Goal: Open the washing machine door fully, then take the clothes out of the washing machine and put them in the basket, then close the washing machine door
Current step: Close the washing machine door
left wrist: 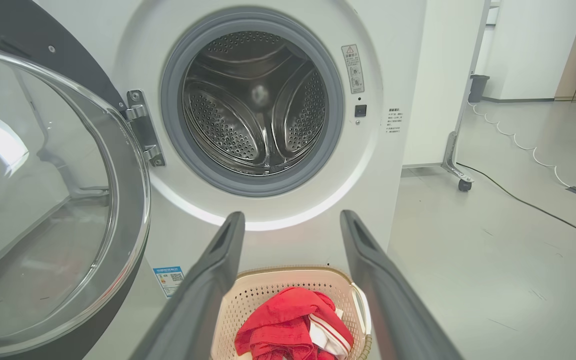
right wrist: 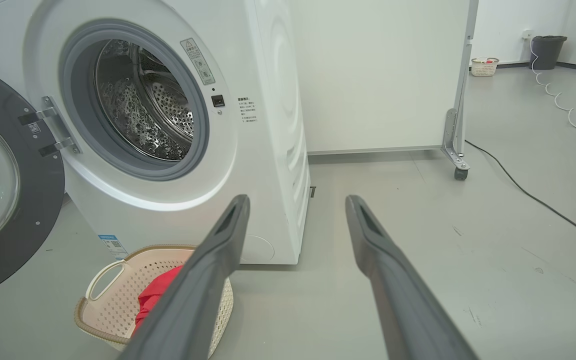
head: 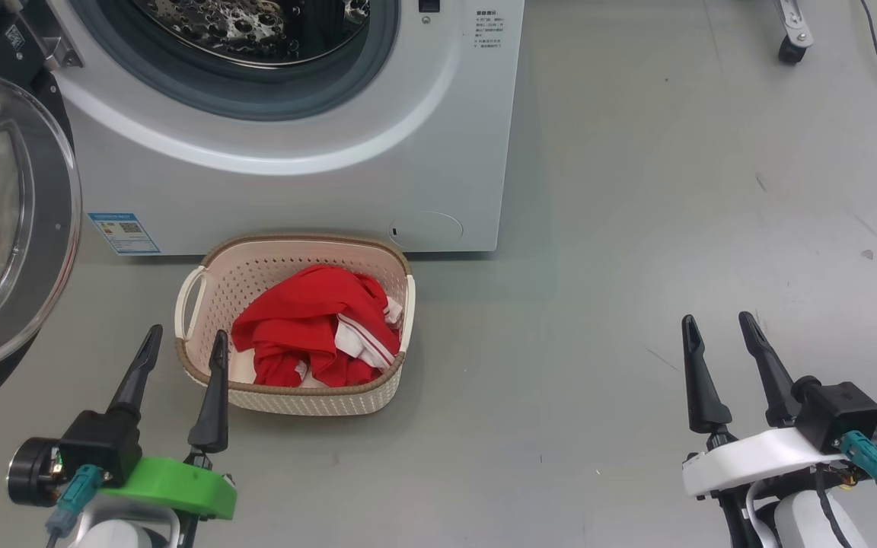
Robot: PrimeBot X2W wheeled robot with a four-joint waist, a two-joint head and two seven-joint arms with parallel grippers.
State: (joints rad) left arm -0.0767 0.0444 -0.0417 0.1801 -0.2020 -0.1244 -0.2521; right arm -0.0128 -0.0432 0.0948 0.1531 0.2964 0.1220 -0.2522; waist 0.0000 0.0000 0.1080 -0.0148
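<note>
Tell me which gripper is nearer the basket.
Left. The left gripper sits at the basket's near left corner; the right gripper is well off to its right, over the floor.

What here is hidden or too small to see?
Head view: big white washing machine top, cut by upper edge.
Head view: cream perforated basket floor, partly under red-and-white clothes.
Head view: small blue sticker print, too small.
Left wrist view: round black-ringed glass door, cut by left edge.

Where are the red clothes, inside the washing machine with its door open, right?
Not quite. The washing machine door is open, but the red clothes lie in the basket in front of the washing machine, as the left wrist view shows.
</note>
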